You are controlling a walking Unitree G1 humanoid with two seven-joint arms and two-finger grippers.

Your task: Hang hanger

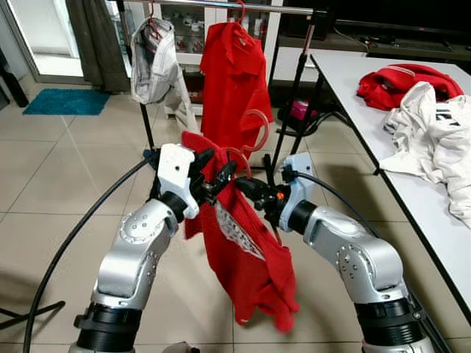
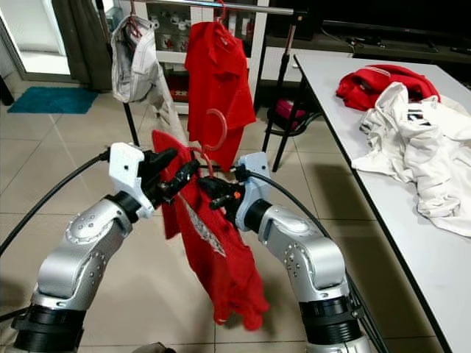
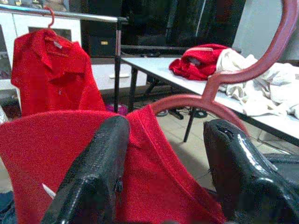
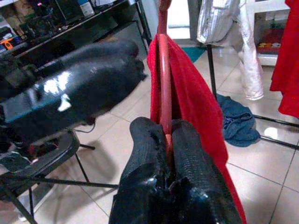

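Observation:
A red shirt [image 1: 250, 257] hangs from a pink-red hanger [image 1: 267, 131] that I hold in front of me, below the clothes rail [image 1: 221, 6]. My right gripper [image 1: 250, 187] is shut on the hanger's bar [image 4: 163, 70], pinching it between both fingers. My left gripper [image 1: 215, 170] is open at the shirt's shoulder; the cloth and the hanger's arm [image 3: 219, 81] lie beyond its spread fingers [image 3: 93, 172]. The hanger's hook curls upward, well short of the rail.
On the rail hang a red shirt [image 1: 235, 73] and white-grey trousers [image 1: 154, 62]. A white table [image 1: 353, 81] on the right carries red clothes [image 1: 405, 81] and white clothes [image 1: 434, 140]. A black rack post [image 1: 294, 95] stands behind, a teal mat [image 1: 66, 101] far left.

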